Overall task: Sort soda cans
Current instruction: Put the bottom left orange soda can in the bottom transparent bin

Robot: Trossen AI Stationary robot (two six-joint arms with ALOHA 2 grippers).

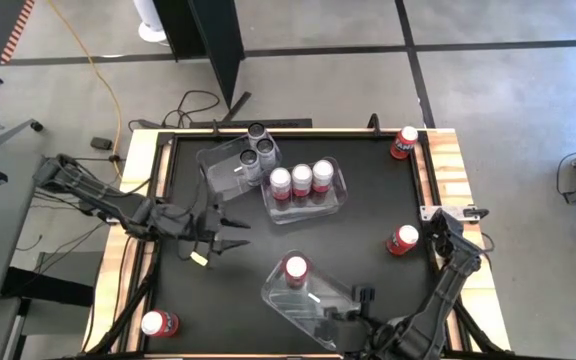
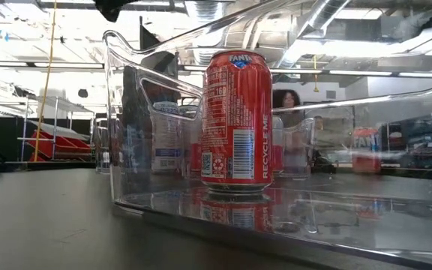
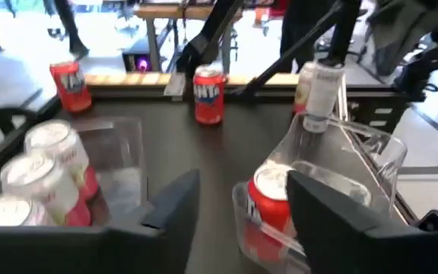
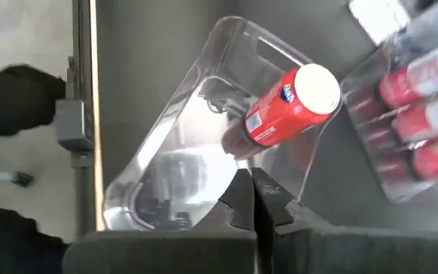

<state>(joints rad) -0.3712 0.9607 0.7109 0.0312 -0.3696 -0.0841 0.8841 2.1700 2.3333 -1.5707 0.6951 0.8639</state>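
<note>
My arms point(image 1: 98, 195) are showing dark, jointed links; my right gripper point(image 4: 253, 199) is wearing matte black, wedge-shaped fingers point(image 4: 238, 199).

1. The bench point(image 1: 183, 290) has a broad bare stretch on its left half, between the left hand point(image 1: 230, 236) and the can point(image 1: 158, 323) lying at the near left corner.
2. The middle is crowded: two clear bins point(image 1: 333, 200) side by side, both holding upright cans.
3. The near bin point(image 1: 328, 298) with one red can point(image 1: 295, 270) blocks the near centre; the right hand point(image 4: 252, 199), fingers pressed together, is at its rim.
4. Along the right edge, two upright cans point(image 1: 402, 240) stand well apart, with open bench between them.
</note>
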